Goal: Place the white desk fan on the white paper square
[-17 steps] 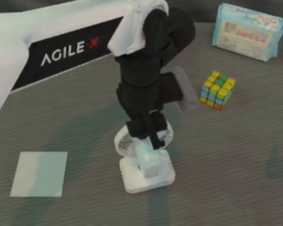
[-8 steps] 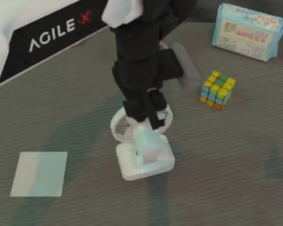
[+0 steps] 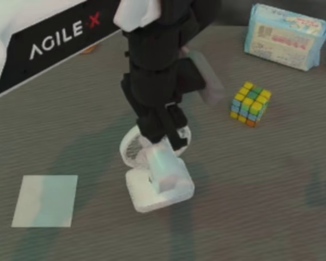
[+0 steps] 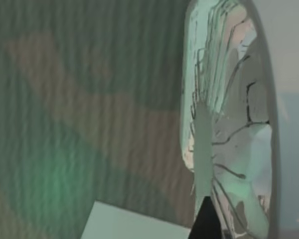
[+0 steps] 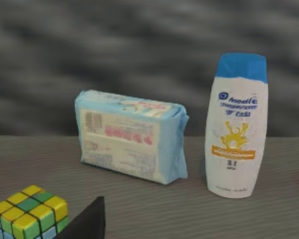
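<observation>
- Top view: the left arm's gripper [image 3: 165, 130] hangs over the middle of the grey ribbed surface [image 3: 271, 185], its black fingers [image 3: 175, 128] pinching the small all-white plastic desk fan [image 3: 158, 175] at the top, where the round slatted grille head meets the cylindrical motor housing. The fan's rounded-square base points toward the near edge and looks slightly tilted; I judge it lifted off the surface, though this view alone does not settle that.
- Top view: the flat, pale, faintly blue-green white paper square [image 3: 45, 200] lies bare near the left edge, well apart from the fan and a little nearer the front edge. The coming carry turns on this: the square lies to the left of the held fan, on the left arm's own side, so that arm is the nearer one and the travel is mainly leftward.
- Top view: a multicoloured puzzle cube [image 3: 250, 103] and a blue-white tissue packet [image 3: 287, 36] sit to the right, away from that path.
- Left wrist view: the fan's grille head fills one side at close range, with a pale corner of the paper square [image 4: 134, 225] showing beyond it on the surface.
- Right wrist view: the right arm is parked at the right, facing the tissue packet, the cube and a white shampoo bottle with a blue cap [image 5: 236, 127]; only a dark tip of its gripper shows, so I cannot tell how its fingers stand.
</observation>
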`<state>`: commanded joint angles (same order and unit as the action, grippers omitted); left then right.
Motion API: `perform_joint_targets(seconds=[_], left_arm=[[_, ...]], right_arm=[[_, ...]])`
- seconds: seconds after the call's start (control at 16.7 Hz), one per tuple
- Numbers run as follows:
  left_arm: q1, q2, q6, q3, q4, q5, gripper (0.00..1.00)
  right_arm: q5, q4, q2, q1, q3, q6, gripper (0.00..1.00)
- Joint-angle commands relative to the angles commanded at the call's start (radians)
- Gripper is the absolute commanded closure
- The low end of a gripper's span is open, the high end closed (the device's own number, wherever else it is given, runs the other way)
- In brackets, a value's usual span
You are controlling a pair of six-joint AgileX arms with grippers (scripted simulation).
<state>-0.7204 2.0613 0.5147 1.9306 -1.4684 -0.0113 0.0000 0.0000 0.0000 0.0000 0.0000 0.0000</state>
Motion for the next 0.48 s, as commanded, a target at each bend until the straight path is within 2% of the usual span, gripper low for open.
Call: perform_joint_targets(seconds=[0.24, 0.48], left_arm=[[0.042, -0.042, -0.226, -0.078, -0.049, -0.036, 1.0], [0.109, -0.117, -0.606, -0.173, -0.086, -0.07, 1.0]], right_arm=[[0.0, 0.0, 0.0, 0.0, 0.0, 0.0, 0.0], [0.0, 0.0, 0.0, 0.0, 0.0, 0.0, 0.0]])
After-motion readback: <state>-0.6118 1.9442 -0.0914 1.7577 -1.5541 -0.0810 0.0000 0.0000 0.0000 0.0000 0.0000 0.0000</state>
